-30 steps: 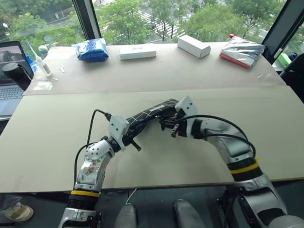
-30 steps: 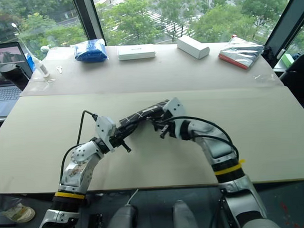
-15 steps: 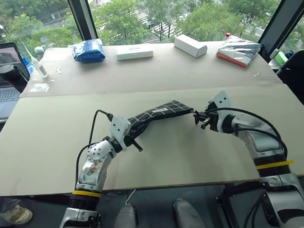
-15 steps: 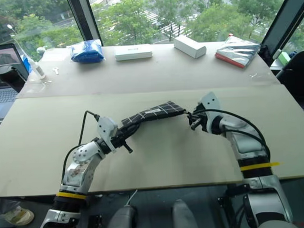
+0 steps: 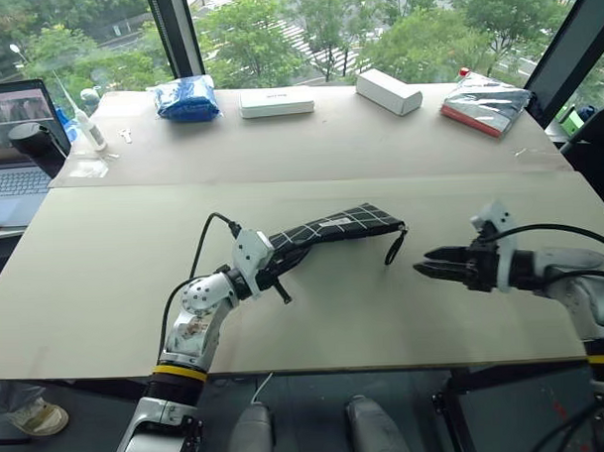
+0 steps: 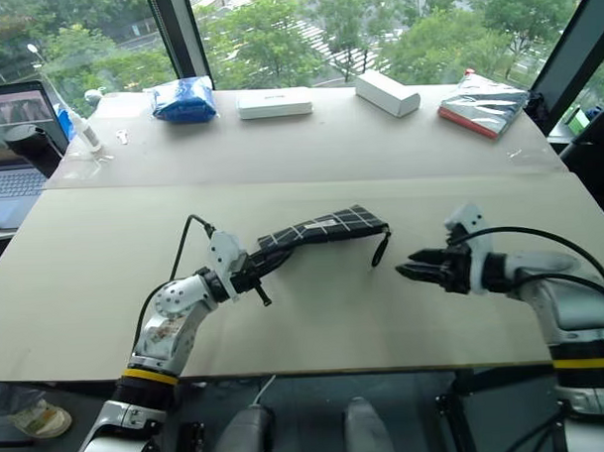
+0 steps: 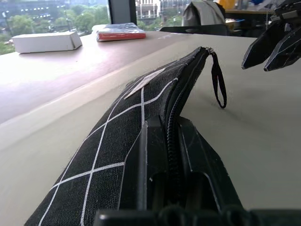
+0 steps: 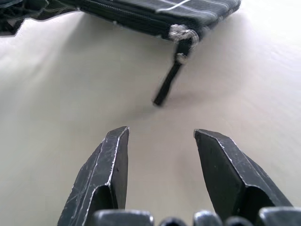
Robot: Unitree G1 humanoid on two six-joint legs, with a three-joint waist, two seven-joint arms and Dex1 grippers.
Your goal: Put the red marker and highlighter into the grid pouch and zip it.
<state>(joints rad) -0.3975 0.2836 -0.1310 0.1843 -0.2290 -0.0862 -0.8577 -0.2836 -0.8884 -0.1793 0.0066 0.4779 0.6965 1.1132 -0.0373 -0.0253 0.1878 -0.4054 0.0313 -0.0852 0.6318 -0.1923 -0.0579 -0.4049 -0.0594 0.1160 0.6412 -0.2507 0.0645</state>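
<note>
Big windows with green trees stand behind the long tan table point(image 5: 105, 263). Near the middle of the table is the grid pouch point(image 5: 334, 229), black with white lines and a small white label. The left gripper point(image 5: 271, 271) is squeezed tight on one end of the pouch and holds it up off the table, probably so it stays steady. The zipper looks pulled all the way along, and the black wrist strap point(image 5: 393, 246) hangs down from the far end. I cannot see the red marker or the highlighter, so they may be inside. The right gripper point(image 5: 429, 268) is just beside the strap, fingers apart, holding nothing.
</note>
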